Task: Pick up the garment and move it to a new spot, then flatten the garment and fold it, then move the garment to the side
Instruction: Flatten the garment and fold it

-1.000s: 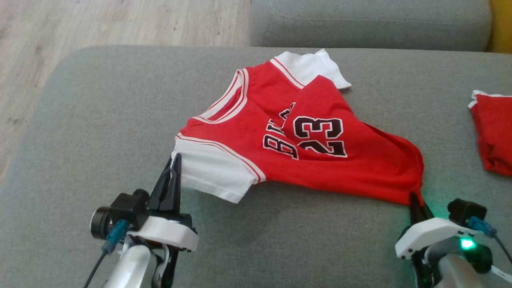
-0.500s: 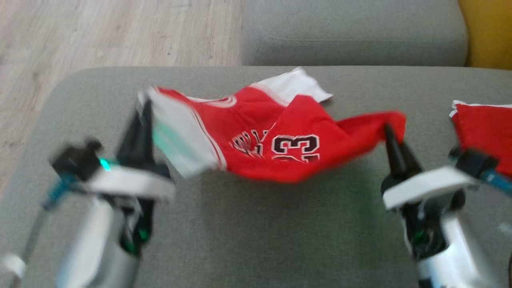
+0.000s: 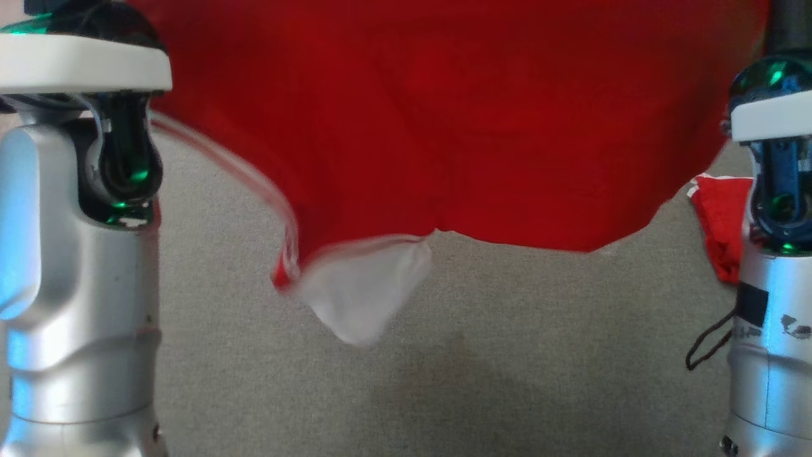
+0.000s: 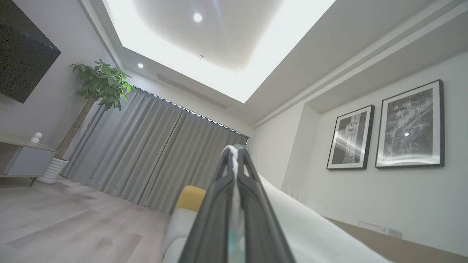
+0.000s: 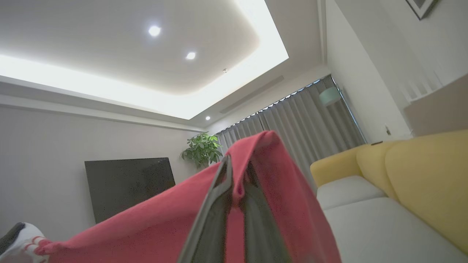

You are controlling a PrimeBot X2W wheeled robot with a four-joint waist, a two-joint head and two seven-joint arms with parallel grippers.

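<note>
The red jersey (image 3: 444,127) is hanging in the air above the grey sofa seat (image 3: 520,368), spread out wide. The left end effector (image 4: 234,155) is pinching its white cloth, and the right end effector (image 5: 237,168) is clamping a fold of its red cloth.

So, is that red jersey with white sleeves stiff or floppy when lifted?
Probably floppy: the red fabric jersey sags between its held ends, and its white sleeve dangles. Likely light: the left pincer and right pincer hold it by small pinches.
</note>
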